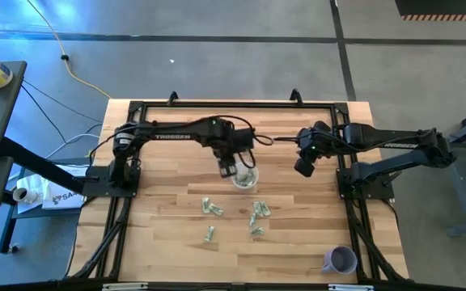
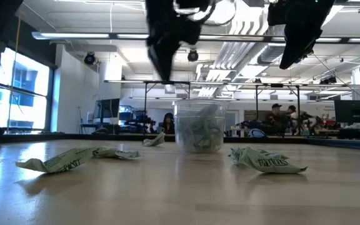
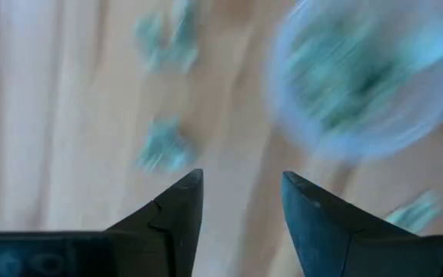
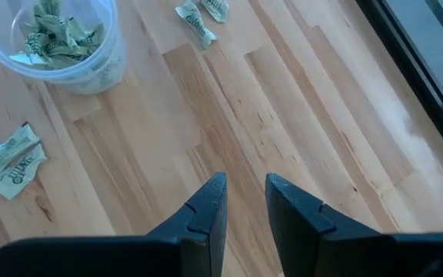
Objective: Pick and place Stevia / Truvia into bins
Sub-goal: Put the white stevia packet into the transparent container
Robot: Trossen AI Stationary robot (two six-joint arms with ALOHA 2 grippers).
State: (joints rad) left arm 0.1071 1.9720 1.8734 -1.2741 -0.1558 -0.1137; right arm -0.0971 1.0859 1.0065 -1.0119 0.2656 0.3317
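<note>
A: Where do the packets stand?

B: A good heap of them sits in the clear cup (image 1: 244, 176), mid-table; the right wrist view shows it well stocked (image 4: 51, 35). Loose packets (image 1: 211, 208) lie scattered on the table (image 1: 160, 234) on the near side of the cup — a pair together, one apart lower down, a small cluster to the right.

A: And the left gripper (image 1: 228, 169)?

B: Up above the table, just beside the cup's left edge. Its fingers (image 3: 179, 201) stand apart with nothing between them — bare wood shows in the gap.

A: So which step is this?

B: I'd judge a drop is just done, or the gripper is between a release and the next pick. Nothing is held, and the cup is right there.

A: The other arm?

B: The right gripper (image 1: 304, 167) hangs in the air well to the cup's right, fingers (image 4: 206, 208) narrow, a slim gap, empty. It looks to be waiting.

A: What does the next move call for?

B: Likely a swing toward the nearest loose packet, then a straight descent with the fingers wide. The packets are flat and crumpled, so the tips must come right down to the wood and pinch an upturned edge. A lavender cup (image 1: 340, 260) stands at the near right corner; not the target.
</note>
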